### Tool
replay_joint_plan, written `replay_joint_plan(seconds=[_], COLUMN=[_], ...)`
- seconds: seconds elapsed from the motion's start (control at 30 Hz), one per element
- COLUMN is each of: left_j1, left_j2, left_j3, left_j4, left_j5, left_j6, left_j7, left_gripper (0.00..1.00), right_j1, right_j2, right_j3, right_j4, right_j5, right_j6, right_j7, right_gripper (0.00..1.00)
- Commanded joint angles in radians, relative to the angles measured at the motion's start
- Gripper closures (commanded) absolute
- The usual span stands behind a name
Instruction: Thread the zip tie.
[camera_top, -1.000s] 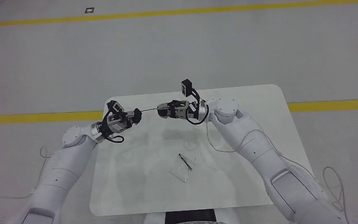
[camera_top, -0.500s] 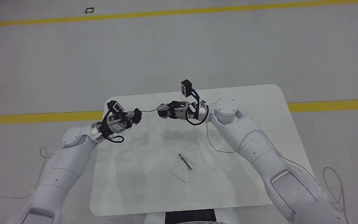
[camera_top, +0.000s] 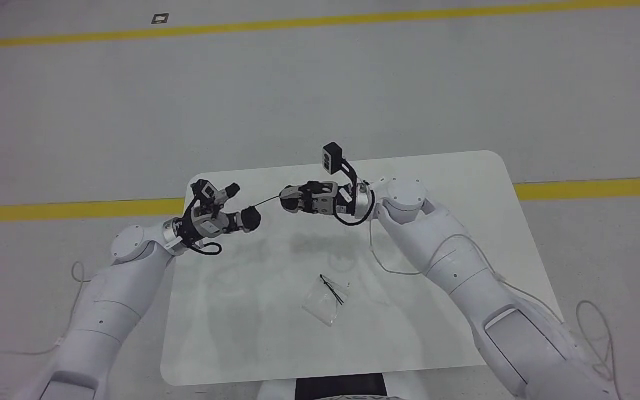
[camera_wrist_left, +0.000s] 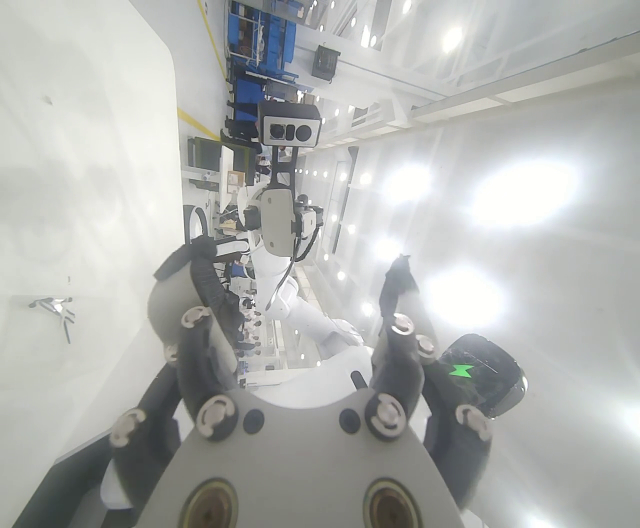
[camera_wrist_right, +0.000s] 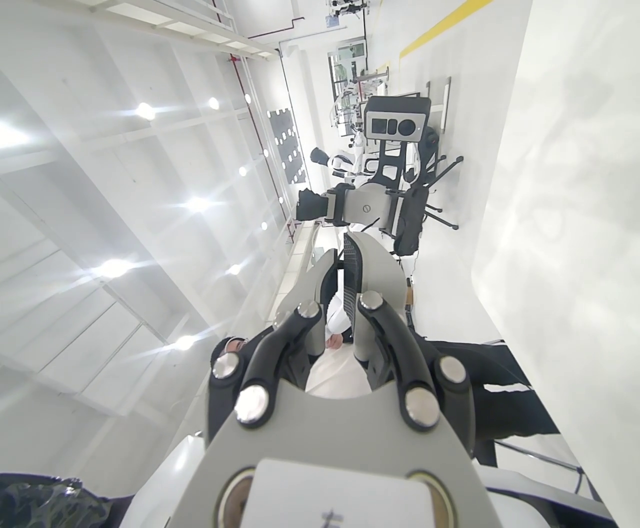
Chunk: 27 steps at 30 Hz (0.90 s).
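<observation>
Since half a second ago, the left gripper (camera_top: 243, 204) has been released from the zip tie (camera_top: 270, 202); its jaws are now spread wide. The right gripper (camera_top: 289, 198) is kept clenched on the tie's other end. The strap is held in the air over the white counter (camera_top: 450, 200), free tip toward the left jaws, contact not discernible. A clear bag (camera_top: 320, 306) of dark ties is noted on the counter. On the grey floor (camera_top: 100, 120), yellow lines (camera_top: 300, 20) and a square marker (camera_top: 160, 18) are seen, print illegible.
</observation>
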<state>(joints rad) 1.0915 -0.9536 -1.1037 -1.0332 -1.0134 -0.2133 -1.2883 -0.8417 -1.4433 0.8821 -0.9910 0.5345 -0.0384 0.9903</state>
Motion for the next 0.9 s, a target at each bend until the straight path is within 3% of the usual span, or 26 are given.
replay_joint_plan(seconds=[0.0,0.17,0.27,0.5,0.73,0.87], left_j1=[0.0,0.007,-0.002,-0.043,-0.046,-0.032], left_j2=[0.0,0.001,0.004,-0.006,-0.008,-0.006], left_j3=[0.0,0.0,-0.002,0.011,0.018,0.015], left_j4=[0.0,-0.017,-0.009,0.019,0.013,-0.022], left_j5=[0.0,0.023,0.067,0.05,0.044,0.074], left_j6=[0.0,-0.004,-0.015,-0.035,-0.041,-0.046], left_j7=[0.0,0.022,-0.014,-0.102,-0.102,-0.063], left_gripper=[0.0,0.0,0.0,0.0,0.0,0.0], right_j1=[0.0,-0.027,-0.035,-0.034,-0.035,-0.056], right_j2=[0.0,0.002,0.002,-0.006,-0.006,-0.005], right_j3=[0.0,0.008,0.01,-0.005,-0.006,-0.004], right_j4=[0.0,-0.036,-0.048,-0.053,-0.055,-0.093], right_j5=[0.0,0.006,0.012,0.009,0.0,-0.007], right_j6=[0.0,0.003,0.006,0.004,0.001,0.006], right_j7=[0.0,-0.024,-0.025,-0.036,-0.046,-0.081], right_gripper=[1.0,1.0,1.0,1.0,1.0,1.0])
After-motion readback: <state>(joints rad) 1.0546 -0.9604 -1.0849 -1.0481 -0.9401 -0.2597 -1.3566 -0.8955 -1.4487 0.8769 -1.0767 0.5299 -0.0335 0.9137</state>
